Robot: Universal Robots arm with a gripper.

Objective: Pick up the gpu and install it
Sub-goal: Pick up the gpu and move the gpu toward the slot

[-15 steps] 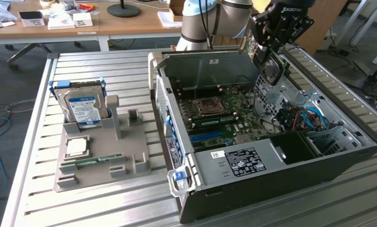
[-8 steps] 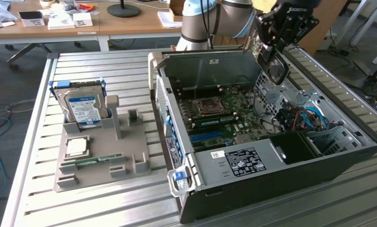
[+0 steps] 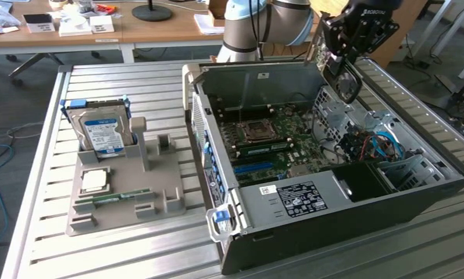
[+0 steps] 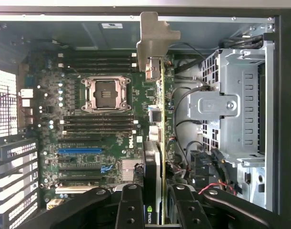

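An open computer case (image 3: 418,192) lies on its side on a slatted counter (image 3: 139,81). The pincer (image 4: 158,210) hangs above it, pinching the gpu (image 4: 153,162) edge-on by one end. The card's long axis runs away from the pincer, with its silvery bracket (image 4: 155,36) farthest out. The blue expansion slot (image 4: 81,150) sits off to one side, toward the processor socket (image 4: 106,93), seemingly crosswise to the card.

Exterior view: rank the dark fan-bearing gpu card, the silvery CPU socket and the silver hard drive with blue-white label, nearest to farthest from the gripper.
1. gpu, held in the gripper, over the case.
2. CPU socket, inside the case.
3. hard drive, on the stand, exterior view's left.
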